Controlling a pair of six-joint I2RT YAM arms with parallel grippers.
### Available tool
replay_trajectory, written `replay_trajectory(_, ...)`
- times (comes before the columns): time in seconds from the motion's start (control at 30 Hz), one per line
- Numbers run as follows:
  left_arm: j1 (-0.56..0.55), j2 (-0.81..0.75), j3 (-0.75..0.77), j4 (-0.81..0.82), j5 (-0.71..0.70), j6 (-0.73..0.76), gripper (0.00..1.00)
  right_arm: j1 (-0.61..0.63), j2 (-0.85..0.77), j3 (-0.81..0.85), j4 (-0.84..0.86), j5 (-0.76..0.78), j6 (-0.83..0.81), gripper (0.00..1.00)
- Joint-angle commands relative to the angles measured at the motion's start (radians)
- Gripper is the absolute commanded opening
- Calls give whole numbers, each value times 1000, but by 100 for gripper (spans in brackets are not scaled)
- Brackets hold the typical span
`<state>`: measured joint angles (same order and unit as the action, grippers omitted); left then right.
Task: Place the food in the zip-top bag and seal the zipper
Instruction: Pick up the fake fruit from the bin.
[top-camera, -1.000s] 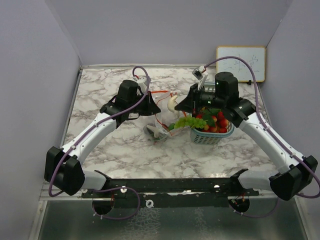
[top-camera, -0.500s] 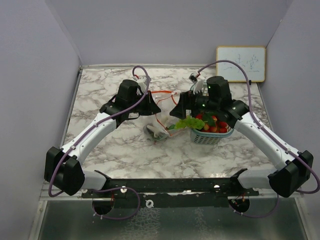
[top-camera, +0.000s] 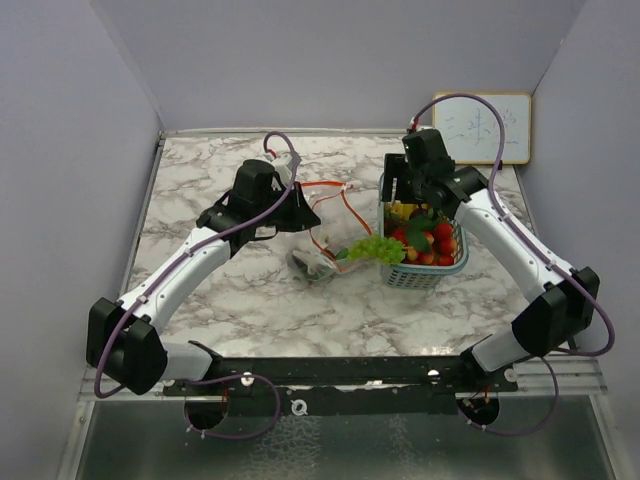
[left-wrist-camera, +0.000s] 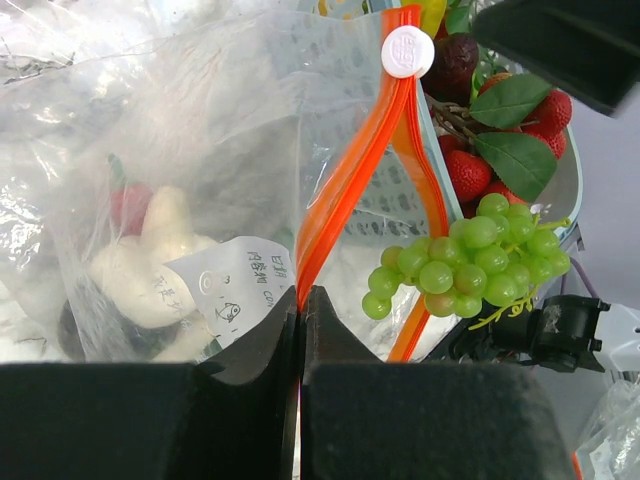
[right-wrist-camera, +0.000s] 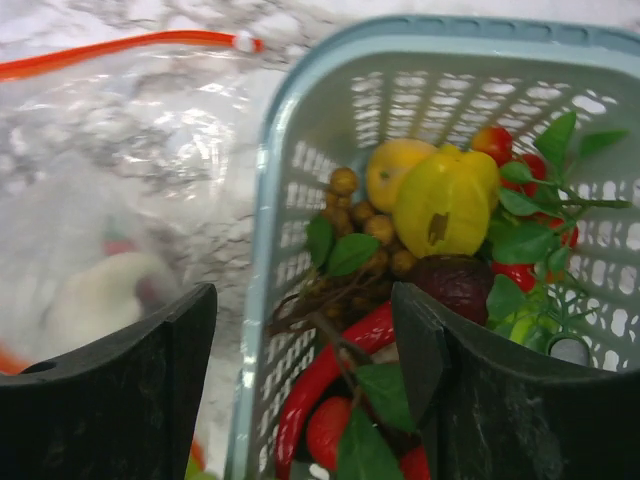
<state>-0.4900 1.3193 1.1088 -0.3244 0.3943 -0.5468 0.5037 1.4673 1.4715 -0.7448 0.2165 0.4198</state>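
The food (right-wrist-camera: 445, 200) was mostly found in the basket (right-wrist-camera: 420, 95), at three o'clock from the bag (left-wrist-camera: 180, 120); its unsealed zipper (left-wrist-camera: 345, 190) was pinched by the left gripper (left-wrist-camera: 301, 310), the right gripper (right-wrist-camera: 303, 330) spread, empty.

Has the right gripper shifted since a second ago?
Yes. The right gripper has swung right, away from the zip-top bag, and now sits over the teal basket's far-left rim, nearer the whiteboard.
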Motion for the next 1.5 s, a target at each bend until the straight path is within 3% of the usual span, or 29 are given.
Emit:
replay_trajectory(0.0, 7, -39, 33, -9, -26, 28, 0, -44, 75, 11, -75, 120, 32, 68)
replay_trajectory(0.4, 6, -50, 66, -49, -71, 54, 0, -129, 261, -69, 10, 141, 27, 73)
replay_trajectory(0.63, 8, -35, 76, -66, -79, 59, 0, -145, 361, -165, 110, 64, 29, 79)
replay_trajectory(0.7, 8, -31, 78, -68, -79, 59, 0, -145, 374, -189, 129, 52, 36, 70)
replay_trajectory(0.77, 8, -29, 79, -71, -79, 62, 0, -145, 358, -198, 132, 59, 38, 40)
replay_trajectory(0.8, 8, -28, 79, -72, -78, 61, 0, -145, 341, -198, 131, 68, 31, 30)
replay_trajectory(0.87, 8, -30, 78, -69, -78, 58, 0, -145, 288, -200, 137, 87, 1, 22)
replay_trajectory(1.1, 8, -41, 58, -48, -75, 40, 0, -145, 33, -171, 138, -27, -98, 19)
replay_trajectory(1.37, 8, -33, 42, -15, -59, 15, 0, -145, -114, -140, 96, -311, -150, 18)
replay_trajectory(1.47, 8, -23, 45, -5, -49, 8, 0, -145, -166, -130, 136, -490, -173, 19)
